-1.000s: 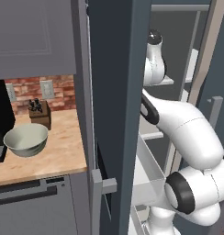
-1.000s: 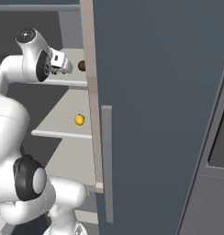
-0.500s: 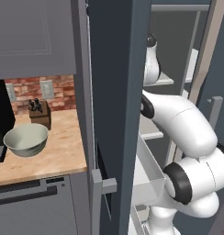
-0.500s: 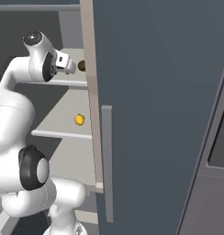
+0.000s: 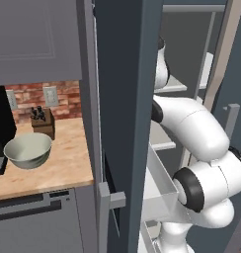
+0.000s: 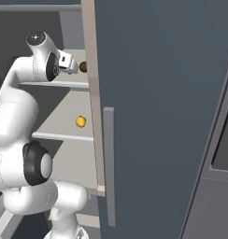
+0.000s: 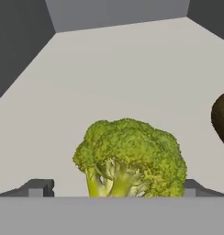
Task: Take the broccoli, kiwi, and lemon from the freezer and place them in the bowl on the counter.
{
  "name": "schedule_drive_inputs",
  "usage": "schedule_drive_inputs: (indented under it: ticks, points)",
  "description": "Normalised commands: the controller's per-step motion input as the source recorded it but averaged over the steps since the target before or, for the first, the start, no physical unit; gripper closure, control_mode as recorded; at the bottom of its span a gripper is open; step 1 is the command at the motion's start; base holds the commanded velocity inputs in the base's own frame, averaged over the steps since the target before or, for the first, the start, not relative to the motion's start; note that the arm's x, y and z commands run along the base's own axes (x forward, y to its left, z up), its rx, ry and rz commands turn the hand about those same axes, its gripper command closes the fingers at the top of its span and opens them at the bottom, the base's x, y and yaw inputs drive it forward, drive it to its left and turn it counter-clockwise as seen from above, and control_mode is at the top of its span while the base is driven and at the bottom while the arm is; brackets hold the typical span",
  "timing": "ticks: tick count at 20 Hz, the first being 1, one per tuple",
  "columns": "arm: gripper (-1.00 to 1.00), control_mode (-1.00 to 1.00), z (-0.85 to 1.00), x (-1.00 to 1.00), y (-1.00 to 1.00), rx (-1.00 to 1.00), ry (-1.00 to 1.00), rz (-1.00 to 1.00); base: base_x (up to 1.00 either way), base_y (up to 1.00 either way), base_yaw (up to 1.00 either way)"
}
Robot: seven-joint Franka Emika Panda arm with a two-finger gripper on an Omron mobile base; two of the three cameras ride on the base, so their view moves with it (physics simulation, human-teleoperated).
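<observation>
In the hand view the yellow-green broccoli [image 7: 130,156] stands on the freezer's white upper shelf [image 7: 123,73], right in front of my gripper [image 7: 114,188]. The gripper is open, with one fingertip on each side of the floret and nothing held. The dark brown kiwi [image 7: 222,118] lies at the right edge of that view. From the right base view, my gripper [image 6: 74,67] reaches onto the upper shelf beside the kiwi [image 6: 83,66], and the yellow lemon [image 6: 81,122] sits one shelf lower. The pale bowl [image 5: 27,149] rests on the tan counter [image 5: 68,163], left of the freezer [image 5: 125,99].
The open freezer door [image 6: 158,116] with its bar handle [image 6: 109,163] stands close on the left of my arm. A clear door bin [image 5: 164,188] juts out beside my arm's base. A knife block [image 5: 42,121] and a black appliance [image 5: 1,128] stand on the counter near the bowl.
My hand has pushed deeper onto the upper shelf, closer to the kiwi and the broccoli. The jaws stay wide apart. The fruits and the bowl have not moved.
</observation>
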Motion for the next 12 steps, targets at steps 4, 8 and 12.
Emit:
schedule_drive_inputs:
  ticks: [4,8,12]
  points:
    - [1.00,-1.00,-0.05,0.09,0.11,0.00,0.00,0.00,0.00,0.00,0.00]
    - [1.00,-1.00,0.00,0.00,0.00,0.00,0.00,0.00,0.00,0.00,0.00]
    - [1.00,-1.00,0.00,-0.22,-0.08,0.00,-0.07,0.00,0.00,0.00,0.00]
